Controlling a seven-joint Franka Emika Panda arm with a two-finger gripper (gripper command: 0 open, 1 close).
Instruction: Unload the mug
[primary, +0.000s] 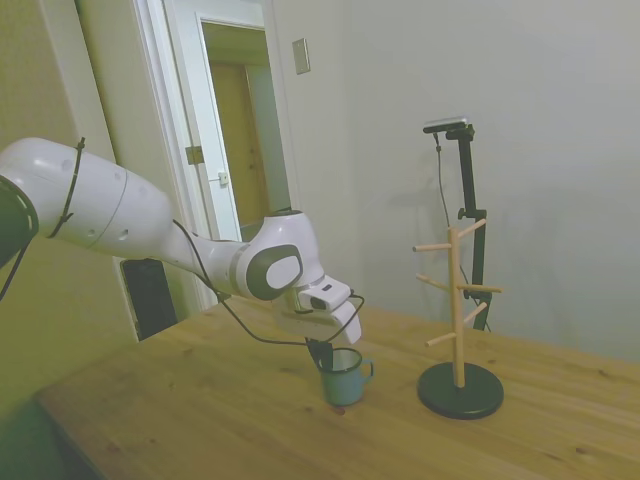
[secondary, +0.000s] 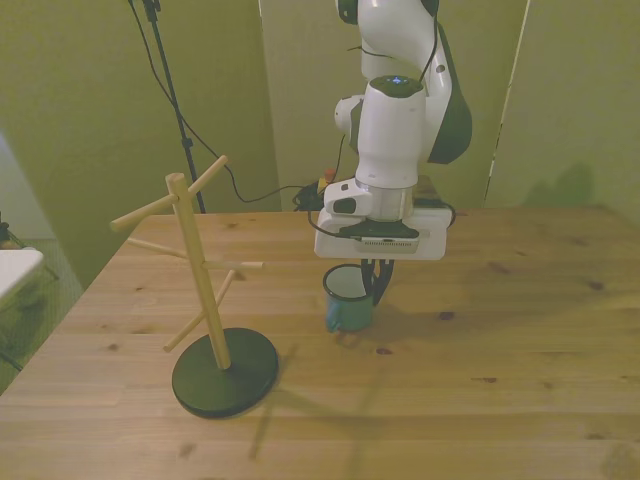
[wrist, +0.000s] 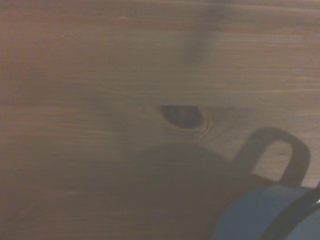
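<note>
While upright on the tabletop (secondary: 520, 330), mug (secondary: 346, 303) off the wooden peg stand (secondary: 208, 300), near its black base, toward front view's right. Gripper (secondary: 374, 283) straight above, dark fingers (primary: 320, 355) reaching down at the rim, one apparently inside, one outside; clamped or slack cannot tell. Handle turned toward the stand in side view. Wrist view blurred: blue mug edge (wrist: 260, 215), handle's looped shadow, dark knot (wrist: 182, 115) in the wood grain. Stand pegs bare.
</note>
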